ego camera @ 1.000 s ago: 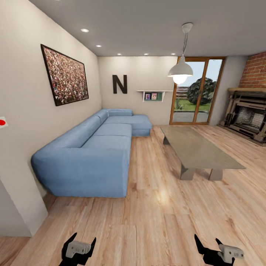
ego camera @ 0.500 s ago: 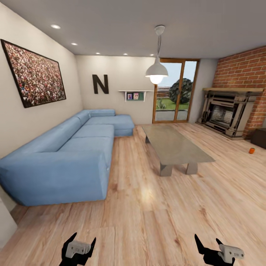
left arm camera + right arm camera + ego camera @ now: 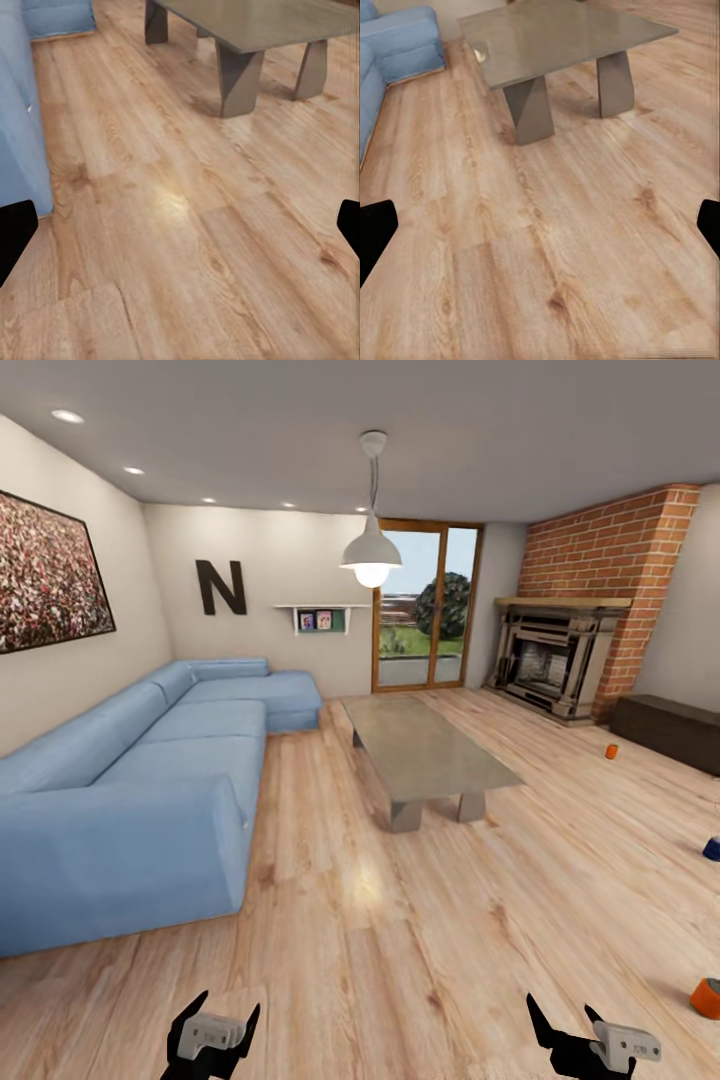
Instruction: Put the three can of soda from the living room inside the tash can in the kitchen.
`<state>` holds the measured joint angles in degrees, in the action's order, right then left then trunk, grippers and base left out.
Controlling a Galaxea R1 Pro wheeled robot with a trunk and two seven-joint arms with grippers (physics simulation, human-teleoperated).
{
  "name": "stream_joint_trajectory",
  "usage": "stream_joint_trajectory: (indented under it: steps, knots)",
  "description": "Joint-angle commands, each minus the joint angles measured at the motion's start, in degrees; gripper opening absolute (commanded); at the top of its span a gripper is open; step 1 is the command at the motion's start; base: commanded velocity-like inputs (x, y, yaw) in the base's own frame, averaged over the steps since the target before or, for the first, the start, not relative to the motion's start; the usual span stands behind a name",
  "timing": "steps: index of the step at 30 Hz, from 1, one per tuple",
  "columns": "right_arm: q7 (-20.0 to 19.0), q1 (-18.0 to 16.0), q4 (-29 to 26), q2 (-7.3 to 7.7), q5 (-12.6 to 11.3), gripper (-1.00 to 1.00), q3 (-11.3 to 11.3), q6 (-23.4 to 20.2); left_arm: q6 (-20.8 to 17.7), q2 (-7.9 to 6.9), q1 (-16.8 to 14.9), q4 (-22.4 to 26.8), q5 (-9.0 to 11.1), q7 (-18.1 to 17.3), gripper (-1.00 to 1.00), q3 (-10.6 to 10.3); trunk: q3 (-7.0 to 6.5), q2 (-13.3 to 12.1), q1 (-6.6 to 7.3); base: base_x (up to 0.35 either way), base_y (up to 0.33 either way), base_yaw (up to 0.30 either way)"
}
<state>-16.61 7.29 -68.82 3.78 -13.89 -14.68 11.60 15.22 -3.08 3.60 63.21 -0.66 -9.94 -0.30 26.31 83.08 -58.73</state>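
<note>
Three soda cans lie on the living room's wood floor at the right of the head view: a far orange can (image 3: pixel 611 751) near the dark low cabinet (image 3: pixel 668 730), a dark blue can (image 3: pixel 712 848) at the picture's right edge, and a nearer orange can (image 3: pixel 706 997) at the lower right. My left gripper (image 3: pixel 213 1028) and right gripper (image 3: pixel 570 1023) hang low at the bottom of the head view, both open and holding nothing. Black fingertips (image 3: pixel 15 234) show at the sides of each wrist view, over bare floor.
A blue sofa (image 3: pixel 140 780) fills the left side. A glass-topped coffee table (image 3: pixel 420 750) stands mid-room, also in the right wrist view (image 3: pixel 555 37). The brick fireplace (image 3: pixel 560 660) and glass doors (image 3: pixel 425 610) are at the back. Open floor lies between me and the cans.
The whole view has swung to the right: the sofa and table slid left, and the cabinet, the blue can and the near orange can came into sight. Both grippers keep their pose.
</note>
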Motion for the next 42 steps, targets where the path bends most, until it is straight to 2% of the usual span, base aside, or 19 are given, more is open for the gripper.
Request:
stream_joint_trajectory:
  steps: [1, 13, 18, 42]
  knots:
    - [0.0, 0.0, 0.0, 0.0, 0.0, 1.0, 0.0, 0.0, 0.0, 0.0, 0.0, -0.04, -0.02, -0.02, 1.0, -0.02, 0.0, 0.0, 0.0, 0.0, 0.267, -0.246]
    - [0.0, 0.0, 0.0, 0.0, 0.0, 1.0, 0.06, 0.0, -0.02, 0.01, 0.0, -0.02, -0.04, -0.08, 1.0, -0.1, 0.0, 0.0, 0.0, -0.031, 0.256, -0.246]
    - [0.0, 0.0, 0.0, 0.0, 0.0, 1.0, 0.05, 0.0, 0.01, -0.06, 0.0, 0.06, -0.1, 0.09, 1.0, -0.15, 0.0, 0.0, 0.0, 0.01, 0.064, -0.246]
    - [0.0, 0.0, 0.0, 0.0, 0.0, 1.0, 0.04, 0.0, -0.01, -0.08, 0.0, 0.16, -0.13, 0.36, 1.0, -0.31, 0.0, 0.0, 0.0, 0.084, -0.256, -0.246]
